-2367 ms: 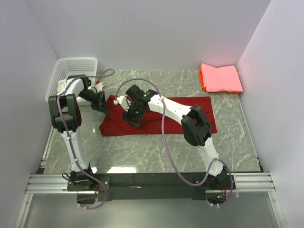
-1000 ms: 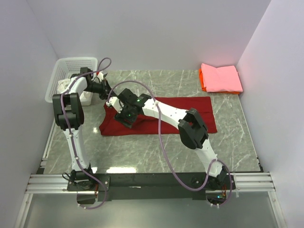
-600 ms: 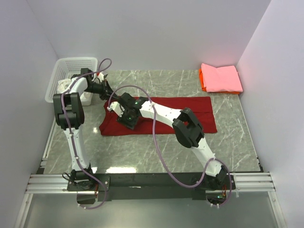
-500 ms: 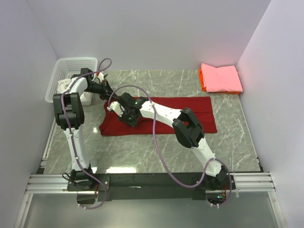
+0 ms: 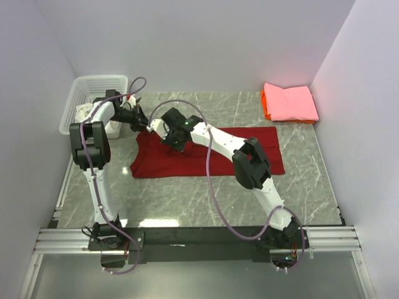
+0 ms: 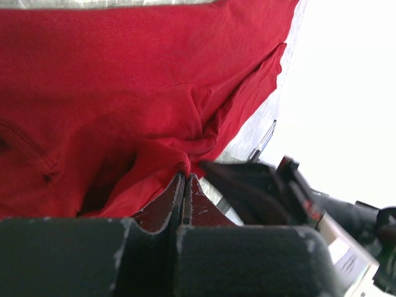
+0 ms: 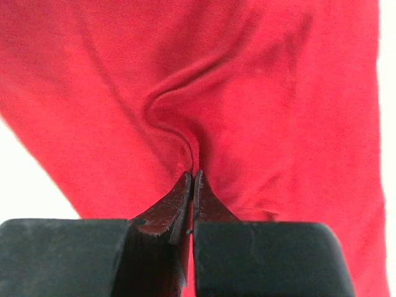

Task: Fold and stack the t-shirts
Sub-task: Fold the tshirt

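The left tool (image 6: 184, 180) is clenched. Its two dark fingertips press together on a small peak of the deep red t-shirt (image 6: 124, 80), and the cloth runs up in creases to that pinch. The right tool (image 7: 192, 178) is clenched as well, its tips closed on a fold of the same shirt, with a curved ridge of fabric leading away from the grip.

In the view from above, the left tool holds the shirt at its far left corner. The right tool grips just beside it, slightly to the right and over the shirt's left part. The rest of the shirt lies spread on the marbled surface (image 5: 187, 202), its long side running left to right across the middle. The right arm stretches over it from the near right.

At the far right corner of the surface, well apart from the red shirt, a folded pink t-shirt (image 5: 290, 101) rests on an orange t-shirt (image 5: 265, 107), whose edge shows along its left side. At the far left corner stands a white lattice basket (image 5: 100, 83) with some white cloth (image 5: 83, 113) in it, partly hidden by the left arm.
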